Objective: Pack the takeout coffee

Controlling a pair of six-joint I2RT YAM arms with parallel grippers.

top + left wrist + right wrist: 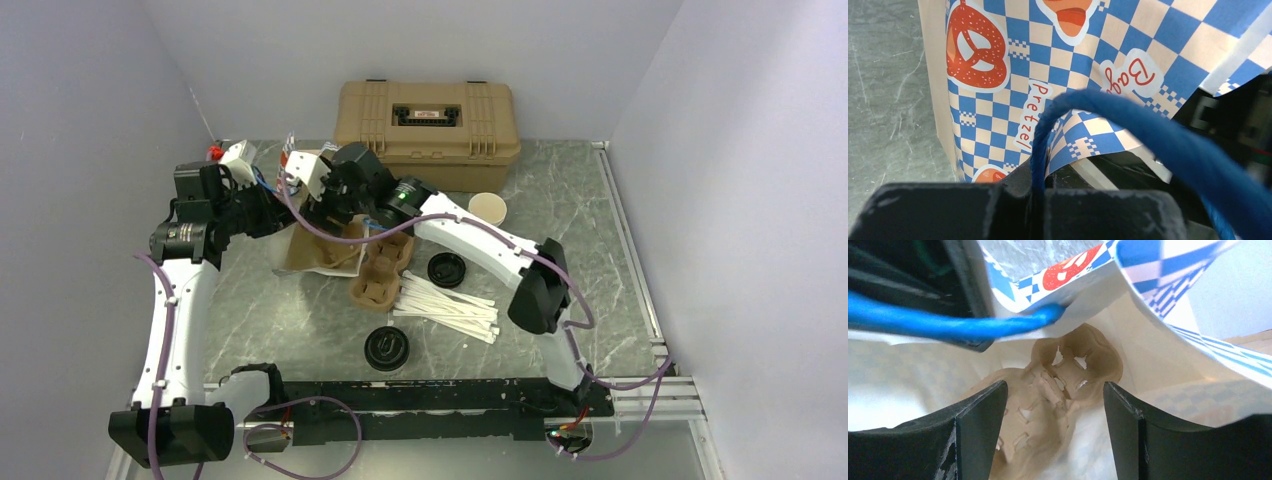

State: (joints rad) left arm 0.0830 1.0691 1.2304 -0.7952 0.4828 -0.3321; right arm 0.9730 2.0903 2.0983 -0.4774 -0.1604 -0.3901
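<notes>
I see no tan cup side in any view. A round black lid (386, 348) sits at the front centre; I cannot tell whether a cup is under it. A blue-and-white checked paper bag (305, 248) stands open at the left, also in the left wrist view (1013, 75). My left gripper (270, 213) (1038, 187) is shut on the bag's blue cord handle (1128, 125). My right gripper (328, 205) (1054, 390) is open and empty in the bag's mouth, above a brown pulp cup carrier (1068, 370) inside it.
A brown cup carrier (381, 272) lies by the bag. A loose black lid (447, 270), a pile of white sticks (450, 308), an open paper cup with a cream inside (488, 208) and a tan hard case (428, 120) at the back.
</notes>
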